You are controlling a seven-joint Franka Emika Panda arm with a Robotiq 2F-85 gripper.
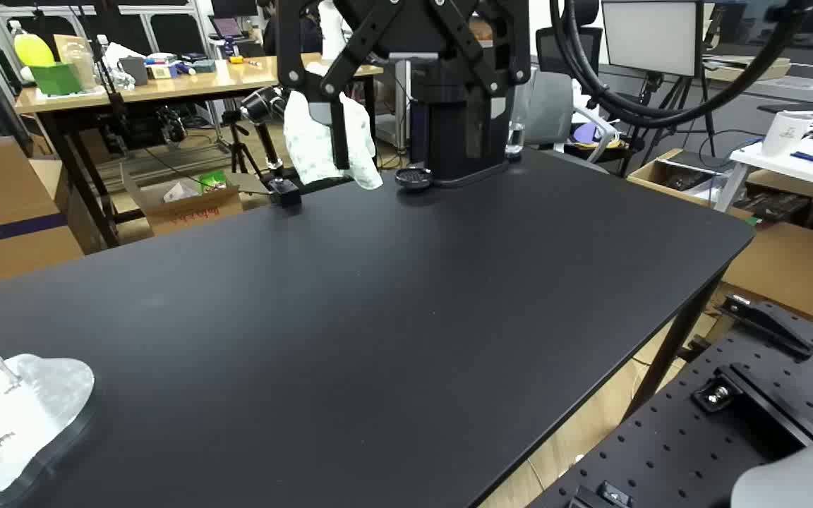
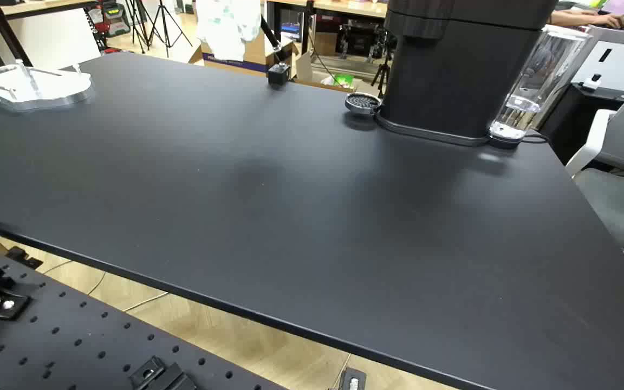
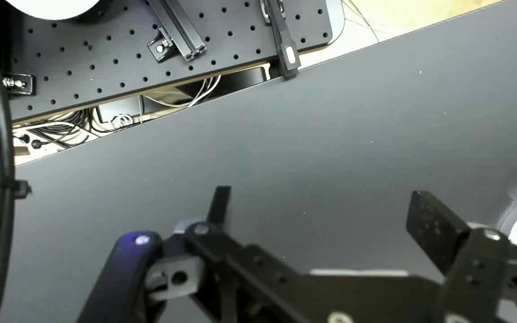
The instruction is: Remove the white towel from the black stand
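Biggest thing is the black table (image 2: 312, 216), filling much of every view. Next up is a black perforated board (image 3: 128, 67) just beside it. Then there's a chunky black machine (image 2: 442, 81) near a corner of the table, with a clear tank (image 2: 534, 81) right beside it. Well apart from those sits a white plate (image 1: 39, 416) with silvery pegs (image 1: 1, 367) sticking up. The black stand (image 1: 269, 149) is at the table's far edge, and the white towel (image 1: 311, 144) is hanging off it. The gripper (image 3: 323, 206) is spread wide, table showing between its fingers (image 3: 438, 229) in the wrist view. In an exterior view one finger (image 1: 339, 137) crosses in front of the towel, can't tell if they touch. Last up, a round grate (image 2: 362, 102) at the machine's foot.
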